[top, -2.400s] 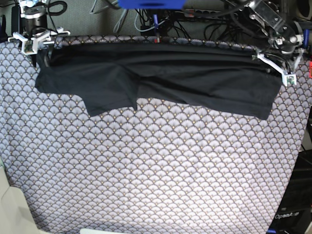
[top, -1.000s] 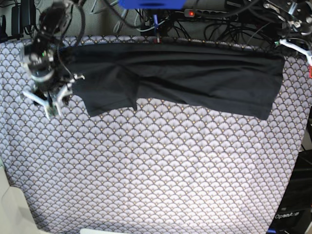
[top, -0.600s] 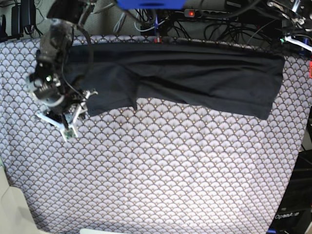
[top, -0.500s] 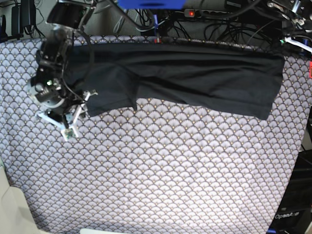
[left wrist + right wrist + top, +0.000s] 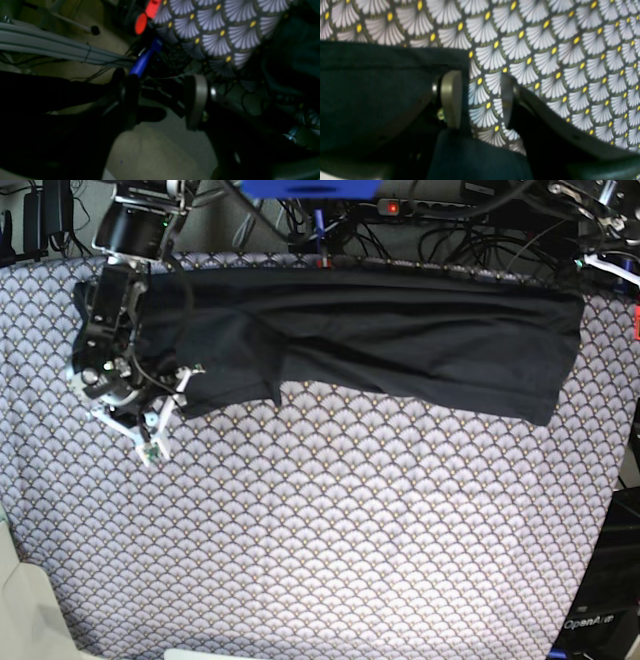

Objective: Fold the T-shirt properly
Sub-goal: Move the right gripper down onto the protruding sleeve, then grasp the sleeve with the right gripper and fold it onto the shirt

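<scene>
Right arm now lower, spread fingers [image 5: 450, 100] straddling T-shirt [image 5: 380, 340] edge — left fingers [image 5: 197, 100] spread, off-table

Plain charcoal-black cloth T-shirt [image 5: 400, 330] is looking soft and matt, no sheen. Grey fan-patterned tablecloth [image 5: 350, 530] covering the surface is showing smooth printed fabric. Right gripper [image 5: 480, 100] pads [image 5: 451, 98] are appearing smooth, dull grey, faintly satin.
</scene>
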Available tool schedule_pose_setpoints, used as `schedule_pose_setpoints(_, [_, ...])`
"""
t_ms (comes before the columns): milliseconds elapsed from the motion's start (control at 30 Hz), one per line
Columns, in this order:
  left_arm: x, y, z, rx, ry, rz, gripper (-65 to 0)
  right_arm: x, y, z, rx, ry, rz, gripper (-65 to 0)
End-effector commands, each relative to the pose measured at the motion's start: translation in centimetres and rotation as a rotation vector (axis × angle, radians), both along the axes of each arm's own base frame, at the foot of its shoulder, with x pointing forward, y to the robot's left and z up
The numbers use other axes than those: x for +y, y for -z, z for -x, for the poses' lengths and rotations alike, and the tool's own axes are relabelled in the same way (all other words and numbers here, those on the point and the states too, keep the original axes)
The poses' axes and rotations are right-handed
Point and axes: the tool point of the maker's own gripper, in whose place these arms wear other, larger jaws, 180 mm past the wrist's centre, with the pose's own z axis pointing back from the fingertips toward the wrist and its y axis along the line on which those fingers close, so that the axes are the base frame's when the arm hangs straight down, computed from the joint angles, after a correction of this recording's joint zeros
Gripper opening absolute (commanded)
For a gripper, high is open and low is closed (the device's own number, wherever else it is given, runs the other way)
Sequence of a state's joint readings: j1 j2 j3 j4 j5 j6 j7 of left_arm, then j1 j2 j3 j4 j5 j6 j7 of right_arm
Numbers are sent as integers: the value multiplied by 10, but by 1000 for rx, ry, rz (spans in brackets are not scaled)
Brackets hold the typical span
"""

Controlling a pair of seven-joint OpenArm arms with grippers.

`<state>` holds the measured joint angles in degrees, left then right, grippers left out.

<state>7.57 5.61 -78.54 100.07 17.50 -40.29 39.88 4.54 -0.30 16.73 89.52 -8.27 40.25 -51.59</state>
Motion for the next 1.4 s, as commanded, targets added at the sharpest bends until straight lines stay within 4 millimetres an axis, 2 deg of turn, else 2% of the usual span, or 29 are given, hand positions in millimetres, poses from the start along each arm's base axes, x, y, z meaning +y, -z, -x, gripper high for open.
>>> schedule_pose_setpoints(0, [6,-11,-5,-29,5,-35,-368,-1,-10,-9,-42,3,-4,-379])
schedule_pose_setpoints(233, [6,-12,-8,-34,7,-35,-368,6,12,-2,6,-2,-45,-379])
schedule_pose_setpoints(667, [7,-12,-9,-37,7,-37,-368,18,17,3,7,-10,-84,-386])
schedule_pose_setpoints(733, [7,-12,-9,-37,7,-37,-368,22,18,8,4,-11,-114,-414])
schedule_pose_setpoints(933, [7,-13,-9,-38,7,-37,-368,22,-6,1,-74,-15,-117,-644])
schedule_pose_setpoints(1033, [6,-12,-10,-38,8,-35,-368,19,-21,1,-119,-18,-96,-650])
schedule_pose_setpoints(1233, [5,-11,-10,-39,9,-32,-368,13,-70,-1,-255,-27,-30,-650])
schedule_pose_setpoints(1367, [5,-11,-10,-38,9,-32,-368,13,-74,21,-256,-33,-9,-650])
